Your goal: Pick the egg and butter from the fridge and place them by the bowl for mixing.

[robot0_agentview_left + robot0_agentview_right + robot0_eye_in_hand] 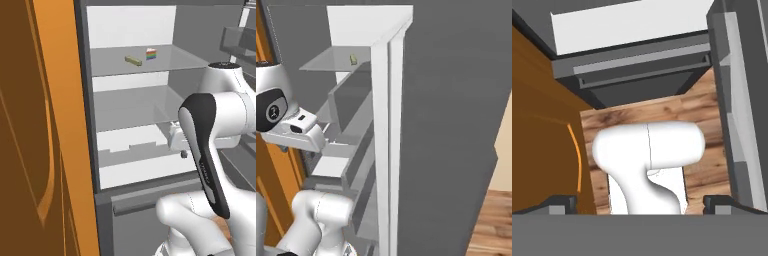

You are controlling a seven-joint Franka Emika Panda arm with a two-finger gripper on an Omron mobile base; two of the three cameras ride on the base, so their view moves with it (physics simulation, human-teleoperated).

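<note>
- inside, the open fridge (135, 120) shows a white back wall, grey shelves and a white drawer tray low down.
- on the top shelf lies the butter (133, 60), a short olive-yellow stick, just left of a rainbow-striped cake slice (151, 54); the two are near each other but apart.
- the right base view shows the butter (354, 59) as a small yellowish block far back on that same top shelf.
- an orange cupboard (45, 140) stands against the fridge's left side.
- the gripper (640, 202) points down at a wooden floor (702, 115) in front of the fridge, its two dark fingertips (559, 202) spread wide, released and grasping nothing.
- the arm's hand sits level with the drawer tray, well below the butter.
</note>
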